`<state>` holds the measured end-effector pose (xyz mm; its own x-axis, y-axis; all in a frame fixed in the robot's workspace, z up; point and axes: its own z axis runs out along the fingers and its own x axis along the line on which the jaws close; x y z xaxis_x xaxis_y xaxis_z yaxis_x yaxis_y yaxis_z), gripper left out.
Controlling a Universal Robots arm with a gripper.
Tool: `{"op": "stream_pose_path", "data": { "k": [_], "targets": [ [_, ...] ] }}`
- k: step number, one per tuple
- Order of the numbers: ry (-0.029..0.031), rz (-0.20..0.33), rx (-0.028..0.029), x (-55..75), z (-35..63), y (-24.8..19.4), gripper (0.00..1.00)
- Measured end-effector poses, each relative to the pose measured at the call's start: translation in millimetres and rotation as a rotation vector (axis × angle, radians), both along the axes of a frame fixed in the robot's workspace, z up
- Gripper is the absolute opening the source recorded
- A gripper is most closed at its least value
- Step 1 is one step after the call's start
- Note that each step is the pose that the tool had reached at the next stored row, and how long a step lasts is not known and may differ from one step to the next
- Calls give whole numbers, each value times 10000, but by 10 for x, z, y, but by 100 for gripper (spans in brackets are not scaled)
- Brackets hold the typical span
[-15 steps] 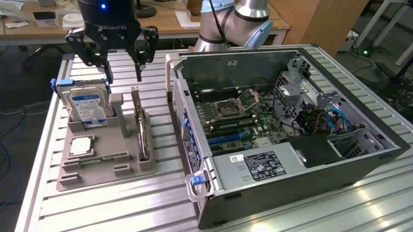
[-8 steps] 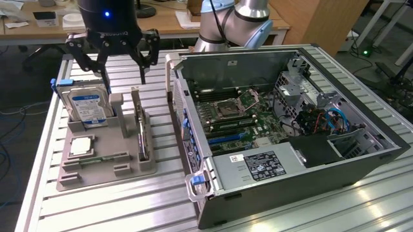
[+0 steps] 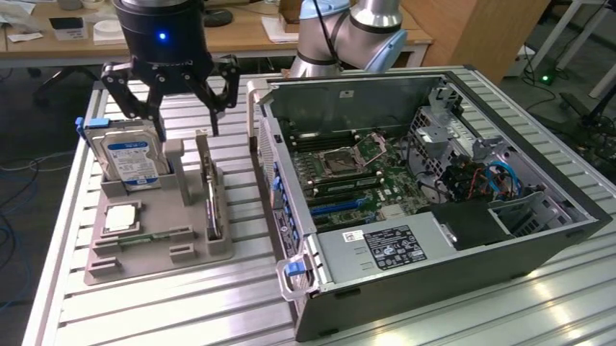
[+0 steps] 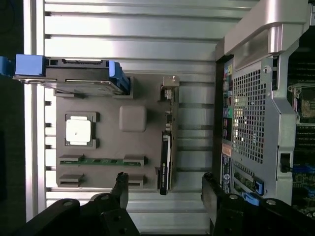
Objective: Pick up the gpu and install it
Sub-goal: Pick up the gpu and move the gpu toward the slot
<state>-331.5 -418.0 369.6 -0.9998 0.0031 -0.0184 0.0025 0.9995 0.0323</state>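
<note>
Dark gpu (image 4: 166,157) stands on edge below the spread pincer (image 4: 165,179), apart.

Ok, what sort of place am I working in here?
Probably a robotics lab set up for PC assembly: a slotted aluminium table, an open desktop computer case, a grey parts holder with a hard drive, wooden desks behind.

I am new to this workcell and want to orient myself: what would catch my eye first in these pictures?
The open computer case on the exterior view's right stands out first, its motherboard exposed. On the exterior view's left, a gray holder carries a hard drive standing upright and the gpu standing on edge. The gripper hangs above them with its fingers open, holding nothing.
</note>
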Motion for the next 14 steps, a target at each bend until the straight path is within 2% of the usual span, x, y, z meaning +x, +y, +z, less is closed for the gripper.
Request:
{"op": "stream_pose_path", "data": {
  "k": [14],
  "targets": [
    [-2,-1,-4,26,-87,1,71]
  ]
}}
